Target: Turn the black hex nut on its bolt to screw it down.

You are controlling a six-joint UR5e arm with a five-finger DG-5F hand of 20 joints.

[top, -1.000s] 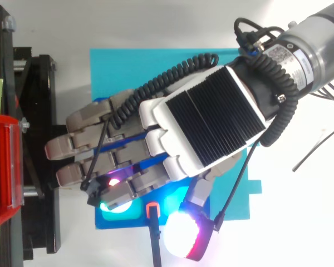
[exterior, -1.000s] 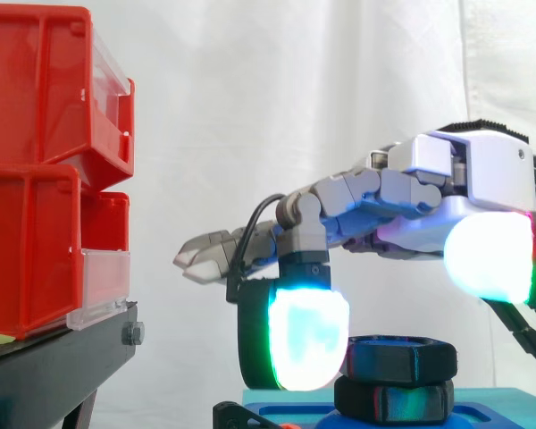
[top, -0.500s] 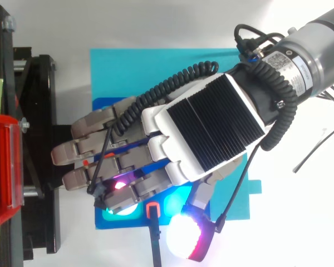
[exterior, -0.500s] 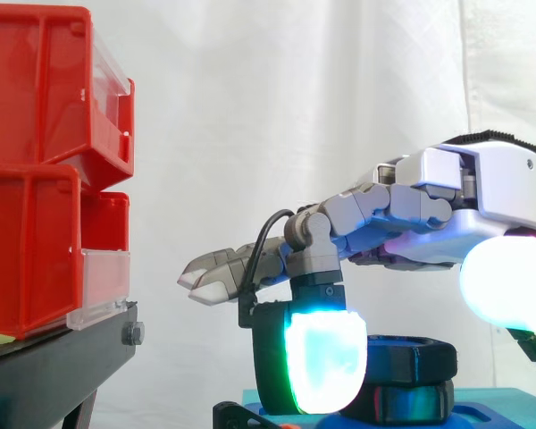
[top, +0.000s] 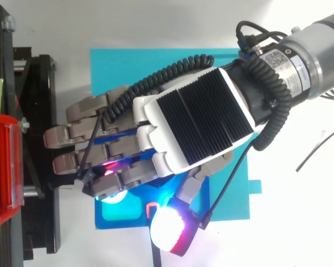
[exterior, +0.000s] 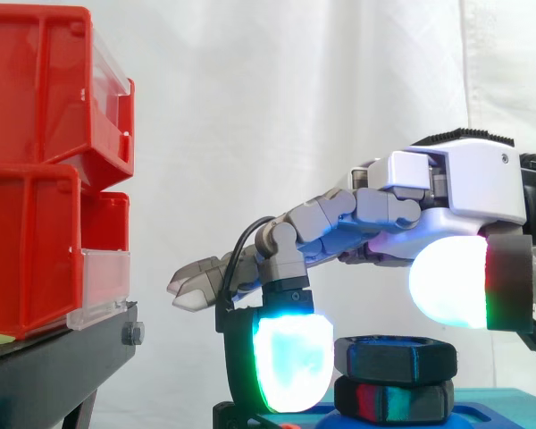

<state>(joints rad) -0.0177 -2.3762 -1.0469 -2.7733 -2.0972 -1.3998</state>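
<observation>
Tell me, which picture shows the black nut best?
The side view. There the nut sits in plain sight, side on, just under the hand. The top view looks down on the back of the hand, which lies over that spot.

black hex nut (exterior: 395, 359): matt black with a faint sheen; smooth flat faces that catch coloured glow
hand (top: 195, 125): smooth, satin, pale plastic shell; finely ribbed matt black panel on its back
fingers (exterior: 339, 214): dull grey segments with a metal look
pads (exterior: 290, 362): smooth, milky, translucent
red bins (exterior: 36, 107): glossy red plastic with clear plastic fronts
black stand (exterior: 54, 366): matt black, with a bare metal bolt head
blue base (top: 156, 64): smooth, matt
curtain (exterior: 295, 107): white cloth in soft folds
table (top: 300, 222): plain matt white
</observation>
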